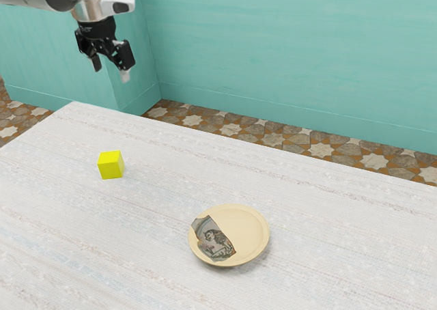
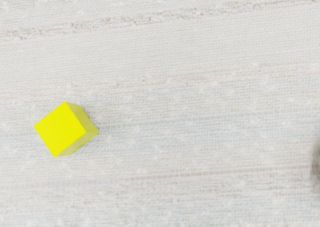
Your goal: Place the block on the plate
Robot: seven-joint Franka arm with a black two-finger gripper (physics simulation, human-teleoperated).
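Note:
My gripper [image 1: 110, 72] hangs in the air at the exterior view's upper left, well above the table and apart from the block; its two fingers stand open with a gap between them. The yellow block [image 1: 110, 165] rests on the tabletop below it. In the wrist view the block [image 2: 61, 129] lies on the pale surface, turned at an angle. A round cream plate [image 1: 249, 231] with a dark printed picture on one side sits toward the exterior view's right of the block. The plate holds no block.
The whitish, streaked table [image 1: 136, 255] carries both things. Its far edge runs in front of a patterned stone floor [image 1: 270, 136]. Behind stands a teal wall [image 1: 293, 50], with a projecting teal section near the arm.

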